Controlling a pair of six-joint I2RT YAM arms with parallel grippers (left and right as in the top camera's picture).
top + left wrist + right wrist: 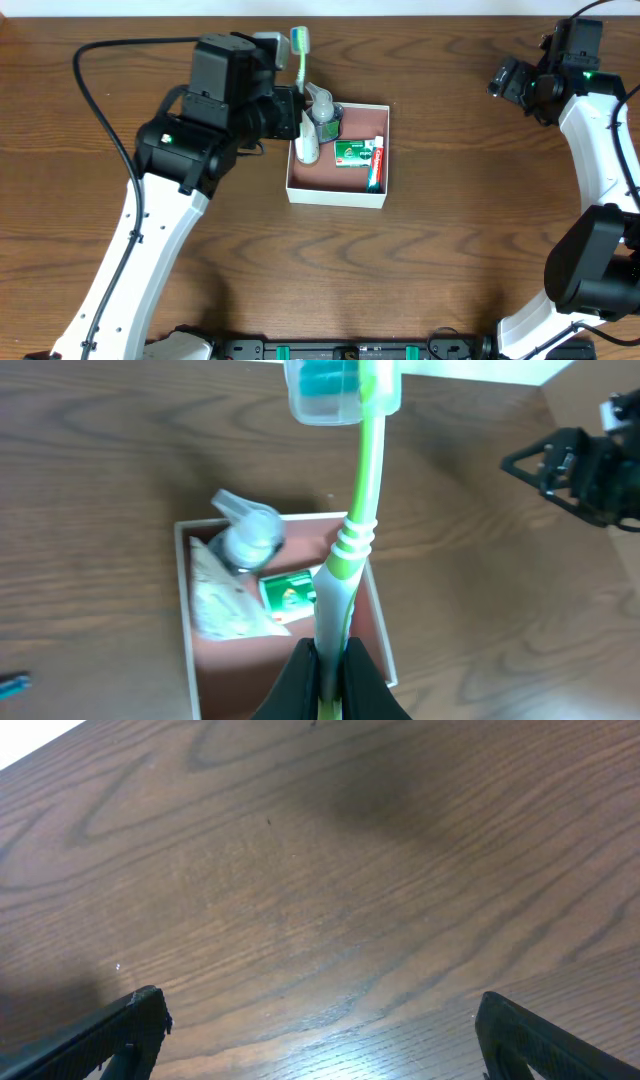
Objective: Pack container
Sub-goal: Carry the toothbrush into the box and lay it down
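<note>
left jaws pinched, right jaws spread wide

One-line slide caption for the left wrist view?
Left gripper pinches a green-and-white plastic toothbrush over the shallow white-walled cardboard box holding a pale spray bottle and a green carton.

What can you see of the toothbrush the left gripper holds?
The toothbrush looks plastic: lime-green neck, white ribbed bands, whitish grip, teal bristles under a clear snap-on cap. The left gripper is shut on its grip end, with the head pointing away from it. It hangs above the container, and only the gripper appears to touch it.
</note>
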